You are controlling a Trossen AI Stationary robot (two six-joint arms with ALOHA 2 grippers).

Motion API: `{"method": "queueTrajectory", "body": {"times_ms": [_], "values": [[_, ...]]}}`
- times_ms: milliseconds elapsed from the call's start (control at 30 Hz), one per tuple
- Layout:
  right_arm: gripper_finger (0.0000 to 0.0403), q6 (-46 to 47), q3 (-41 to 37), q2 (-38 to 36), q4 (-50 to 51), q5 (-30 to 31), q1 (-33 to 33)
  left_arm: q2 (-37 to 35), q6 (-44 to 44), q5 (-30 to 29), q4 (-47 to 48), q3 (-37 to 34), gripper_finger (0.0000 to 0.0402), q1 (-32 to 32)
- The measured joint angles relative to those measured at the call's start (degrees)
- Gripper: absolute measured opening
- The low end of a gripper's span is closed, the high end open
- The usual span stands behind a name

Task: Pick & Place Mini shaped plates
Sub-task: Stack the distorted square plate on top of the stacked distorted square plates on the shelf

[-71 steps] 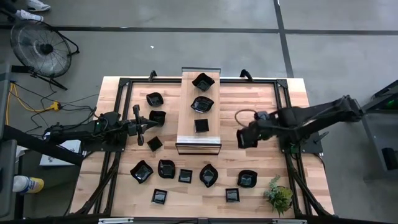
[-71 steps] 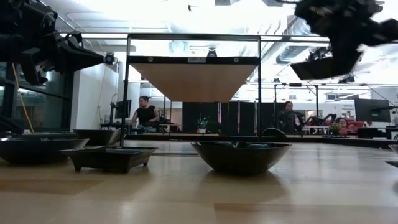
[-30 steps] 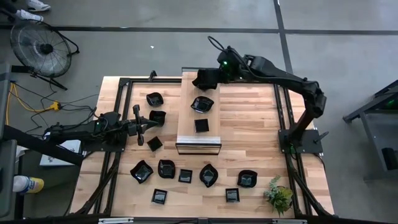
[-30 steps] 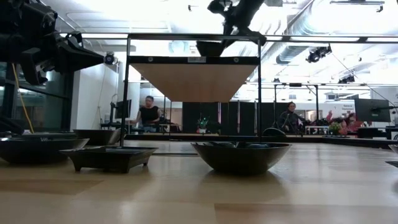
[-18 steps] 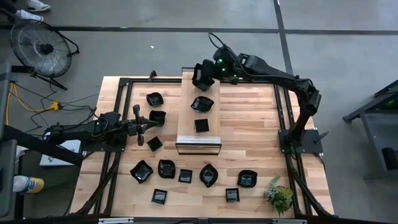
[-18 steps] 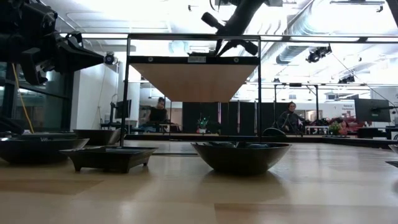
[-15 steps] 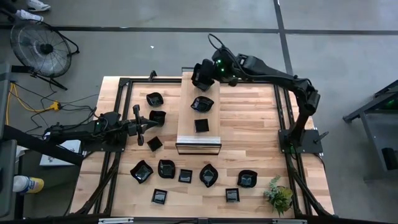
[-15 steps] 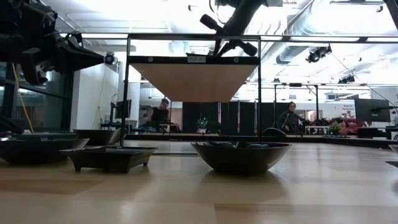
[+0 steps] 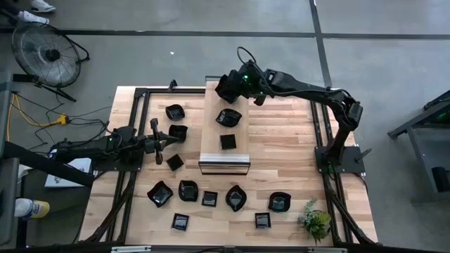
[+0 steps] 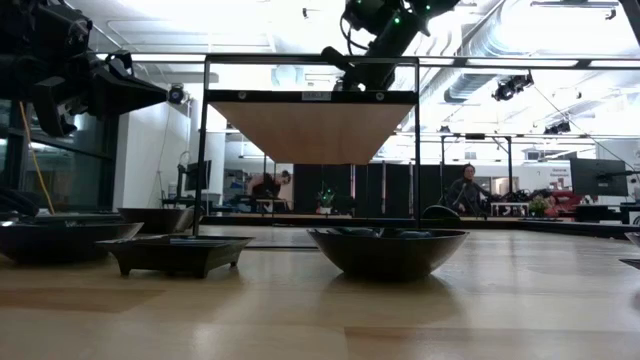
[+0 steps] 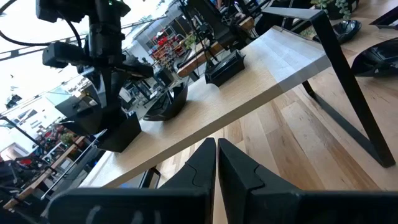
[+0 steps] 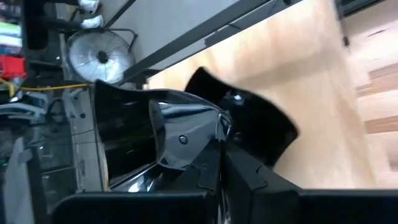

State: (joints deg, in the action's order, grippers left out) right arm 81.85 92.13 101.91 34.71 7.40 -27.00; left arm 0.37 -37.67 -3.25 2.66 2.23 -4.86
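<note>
From above, the right gripper [image 9: 226, 88] hangs over the twelve o'clock end of the raised shelf [image 9: 211, 140], clamped on a black plate [image 9: 225, 93]; three mini plates [image 9: 228, 117] already sit on the shelf and about eleven remain on the table [image 9: 295, 176], so I judge the job barely a quarter done. In the right wrist view the held plate [image 12: 143, 134] runs lengthwise across the closed fingers. The left gripper [image 11: 216, 163], pinched together and empty, waits near nine o'clock.
</note>
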Motion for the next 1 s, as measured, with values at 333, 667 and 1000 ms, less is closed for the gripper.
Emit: {"method": "queueTrajectory", "body": {"times_ms": [333,667,1000], "values": [[0.0017,2.16,-1.33,-0.09,0.11,-0.65,0.00,-0.01,0.00,0.02,0.00,0.01,0.0012,0.00],[0.0041,1.71,-1.33,-0.12,0.14,-0.38,0.00,0.00,0.00,0.00,0.00,-0.01,0.0012,0.01],[0.0084,-3.76,-1.32,-0.13,-0.20,-0.31,0.00,-0.01,0.00,0.00,0.00,-0.01,0.0012,0.00]]}}
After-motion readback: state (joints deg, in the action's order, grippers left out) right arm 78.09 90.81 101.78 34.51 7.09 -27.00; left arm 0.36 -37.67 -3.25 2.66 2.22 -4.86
